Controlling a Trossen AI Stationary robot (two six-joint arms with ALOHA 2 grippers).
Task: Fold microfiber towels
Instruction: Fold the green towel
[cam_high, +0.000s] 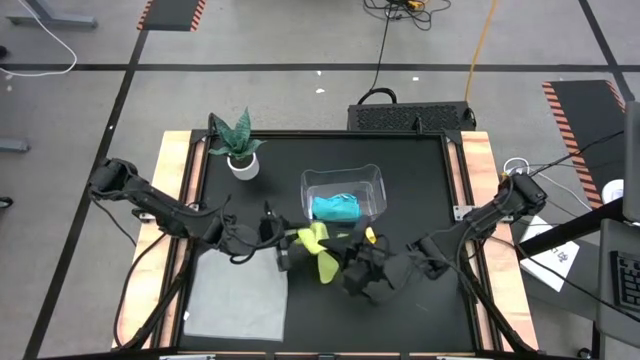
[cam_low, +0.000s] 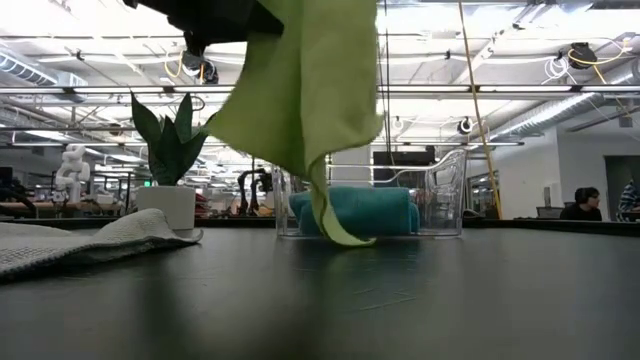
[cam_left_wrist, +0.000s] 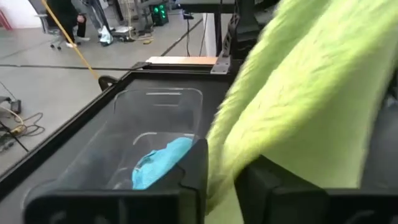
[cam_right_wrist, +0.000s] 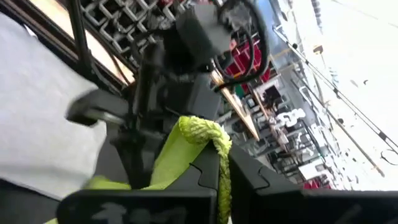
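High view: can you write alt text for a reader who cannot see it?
Both arms hold a yellow-green towel up over the middle of a black table. A grey towel lies flat at the front left, a teal towel sits in a clear bin, and a potted plant stands at the back left.

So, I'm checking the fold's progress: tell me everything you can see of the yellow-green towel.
The yellow-green towel is a fuzzy, soft-looking microfiber cloth, lifted off the table between both arms. The right gripper is shut on a bunched corner; the left gripper has an edge between its fingers. In the low view it hangs in loose folds, a narrow tip dangling just above the black table, in front of the clear bin.
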